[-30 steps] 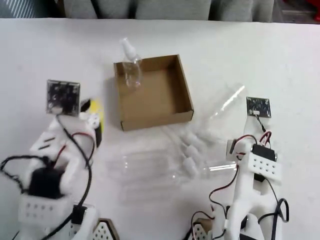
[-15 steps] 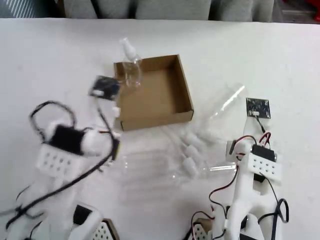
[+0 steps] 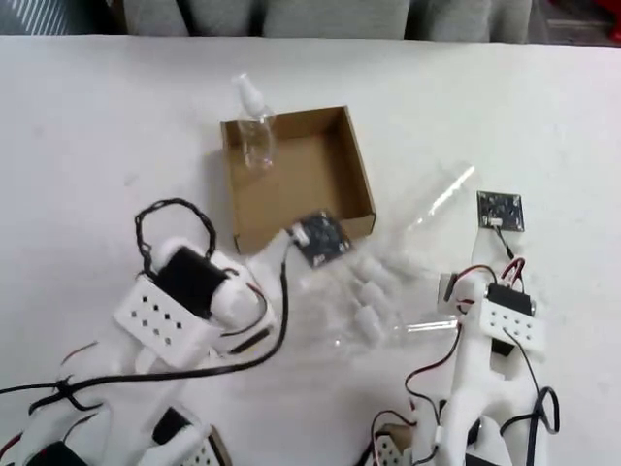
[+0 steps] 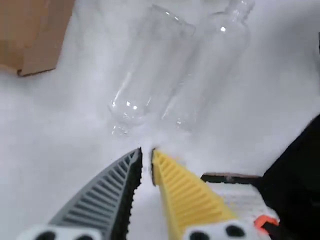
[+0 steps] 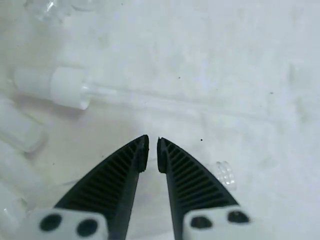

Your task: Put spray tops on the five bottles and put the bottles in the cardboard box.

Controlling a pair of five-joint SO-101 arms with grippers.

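Note:
Two clear bottles without tops, one (image 4: 150, 75) beside the other (image 4: 215, 65), lie side by side on the white table, just beyond my left gripper (image 4: 146, 152), which is shut and holds nothing. The left arm (image 3: 189, 296) stretches over the table in front of the cardboard box (image 3: 335, 209). A bottle with a spray top (image 3: 254, 126) leans at the box's far left corner. Several white spray tops (image 3: 367, 291) lie front right of the box. My right gripper (image 5: 152, 150) is shut and hangs over bare table near one spray top (image 5: 67, 87) with a long tube.
Another clear bottle (image 3: 441, 199) lies right of the box. A threaded bottle neck (image 5: 225, 172) shows beside the right gripper's fingers. The right arm (image 3: 495, 330) stands at the front right. Chairs line the table's far edge.
The left arm has swung from the table's left side to the right, ending over the lying bottles in front of the box. The right arm has stayed still.

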